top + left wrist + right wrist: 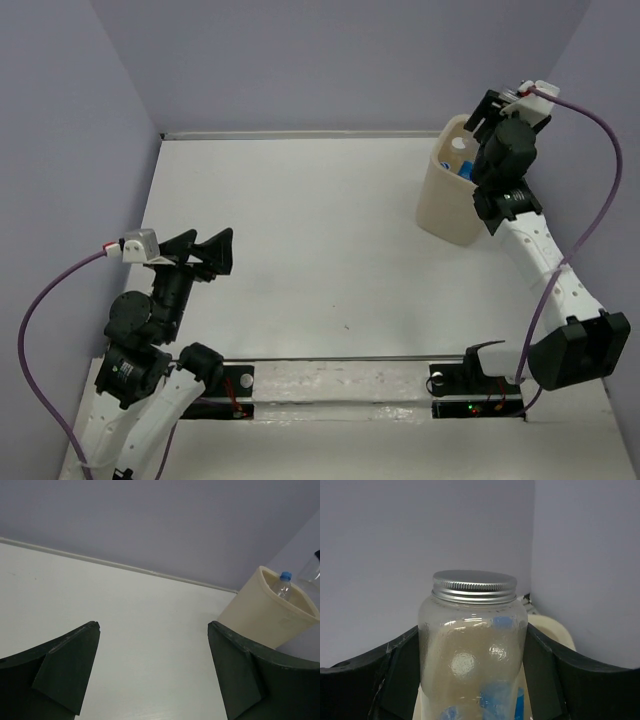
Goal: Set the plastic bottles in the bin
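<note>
Jaws of our right gripper [472,630] clamp a silver-capped bottle [472,652].
We hold it upright over the bin [445,205] beneath the jaws, so a release should drop it inside; our left gripper [154,625] has its jaws apart, empty.

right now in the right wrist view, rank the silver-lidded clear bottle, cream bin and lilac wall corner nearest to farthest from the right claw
1. Clear plastic bottle with a silver screw lid: between the right claw fingers.
2. Cream plastic bin: just below and behind, to the right.
3. Lilac wall corner: farthest, at the back.
</note>
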Tool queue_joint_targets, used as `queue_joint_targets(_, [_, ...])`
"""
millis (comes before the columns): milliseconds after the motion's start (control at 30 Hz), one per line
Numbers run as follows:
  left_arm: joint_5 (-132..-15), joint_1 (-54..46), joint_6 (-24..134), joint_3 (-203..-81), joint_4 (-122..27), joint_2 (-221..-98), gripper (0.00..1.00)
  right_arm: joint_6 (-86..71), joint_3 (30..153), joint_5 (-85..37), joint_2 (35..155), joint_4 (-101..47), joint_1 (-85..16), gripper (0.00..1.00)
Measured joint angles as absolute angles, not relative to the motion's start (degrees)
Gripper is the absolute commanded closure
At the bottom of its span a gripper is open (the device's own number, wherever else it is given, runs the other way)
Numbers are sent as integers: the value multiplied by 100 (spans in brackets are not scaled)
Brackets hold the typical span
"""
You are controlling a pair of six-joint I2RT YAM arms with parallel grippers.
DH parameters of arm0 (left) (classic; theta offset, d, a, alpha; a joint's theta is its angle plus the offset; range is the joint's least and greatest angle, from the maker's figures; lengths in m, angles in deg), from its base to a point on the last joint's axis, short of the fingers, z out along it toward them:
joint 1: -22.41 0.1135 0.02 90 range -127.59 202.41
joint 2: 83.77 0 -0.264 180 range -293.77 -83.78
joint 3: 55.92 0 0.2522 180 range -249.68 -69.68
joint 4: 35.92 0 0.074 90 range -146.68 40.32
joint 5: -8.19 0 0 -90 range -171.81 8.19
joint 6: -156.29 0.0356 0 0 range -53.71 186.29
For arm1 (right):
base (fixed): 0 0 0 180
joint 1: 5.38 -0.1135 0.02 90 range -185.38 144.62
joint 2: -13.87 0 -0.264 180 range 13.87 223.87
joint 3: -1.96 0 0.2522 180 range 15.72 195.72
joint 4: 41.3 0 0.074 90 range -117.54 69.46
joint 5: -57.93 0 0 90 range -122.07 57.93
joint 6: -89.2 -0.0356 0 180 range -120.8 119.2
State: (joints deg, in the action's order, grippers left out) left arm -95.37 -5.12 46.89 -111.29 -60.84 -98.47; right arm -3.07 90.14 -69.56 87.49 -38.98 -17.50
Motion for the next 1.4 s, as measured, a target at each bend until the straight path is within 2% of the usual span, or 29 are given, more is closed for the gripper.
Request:
queue_joint_targets(233, [-9537,-628,4689,-11129,-6086,-9777,1,-418,8109,-6694,9379,-3837,-1379,55])
queue_joint_targets(333, [-9537,-652,4689,-11129,-6088,-9775,1,-534,8004,-6541,9427,-3966,-1344,51])
queue_joint_targets(400, [-9539,-665,4689,-11129,-6090,-9777,1,-628,7949,-6489,9407,-4049,-1326,43])
queue_joint_targets(433, [-9537,-678,4689,-11129,-6088,-9777,1,-672,7936,-6460,9403,-4066,-1322,28])
queue_joint_targets(500, [-9535,-680,4689,-11129,-6088,-9777,1,-711,7936,-6438,9396,-4068,-1322,15])
queue_joint_targets(567, [-9535,-685,4689,-11129,-6088,-9777,1,-770,7940,-6364,9381,-4022,-1322,7])
queue_joint_targets(1033, [-9533,-682,4689,-11129,-6088,-9780,1,-1456,8192,-5896,9232,-2816,-1293,7])
queue_joint_targets(1067, [-9533,-682,4689,-11129,-6088,-9780,1,-1472,8212,-5898,9193,-2766,-1293,7])
queue_joint_targets(1100, [-9535,-676,4689,-11129,-6088,-9780,1,-1504,8262,-5909,9125,-2698,-1293,1])
queue_joint_targets(1233, [-9537,-667,4689,-11129,-6088,-9784,1,-1548,8480,-5949,8845,-2558,-1293,0])
queue_joint_targets(1267, [-9535,-654,4689,-11129,-6088,-9786,1,-1552,8583,-5949,8751,-2503,-1293,2])
queue_joint_targets(1333, [-9537,-621,4689,-11129,-6088,-9799,1,-1559,8738,-5931,8642,-2457,-1293,20])
queue_joint_targets(1367, [-9537,-597,4689,-11129,-6088,-9808,1,-1568,8789,-5922,8592,-2449,-1293,45])
queue_joint_targets(1400, [-9535,-575,4689,-11129,-6088,-9821,1,-1566,8810,-5918,8555,-2449,-1293,59])
